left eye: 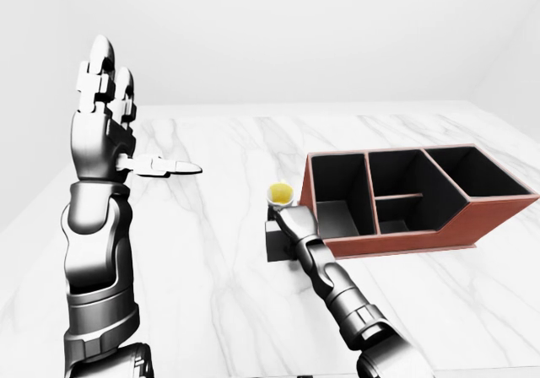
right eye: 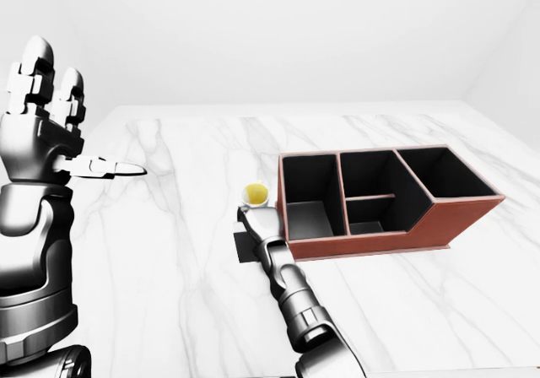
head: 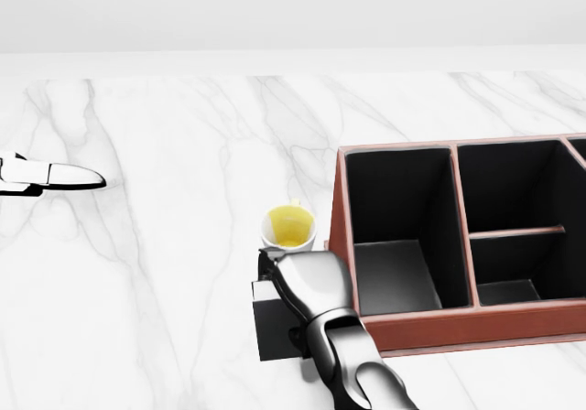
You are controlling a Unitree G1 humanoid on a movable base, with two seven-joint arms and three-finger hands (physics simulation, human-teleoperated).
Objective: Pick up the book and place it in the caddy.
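One dark book (head: pixel 275 323) stands upright on the white marble table (head: pixel 165 273), just beside the lower-left corner of the red-brown caddy (head: pixel 430 328), with the right hand (head: pixel 307 286) resting on top of it, fingers curled down; whether they grip it cannot be told. Just above the hand sits a white cup (head: pixel 289 227) of yellow liquid, while the left hand (left eye: pixel 101 116) is raised high at the left-eye view's left, fingers spread wide and holding nothing.

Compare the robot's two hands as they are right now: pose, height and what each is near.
The left hand is raised well above the white marble table, fingers open and upright; the right hand lies low on the upright black book, fingers curled down.
The left hand has nothing near it; the right sits close to the small white cup of yellow liquid and the brown caddy.
Both are silver and three-fingered.
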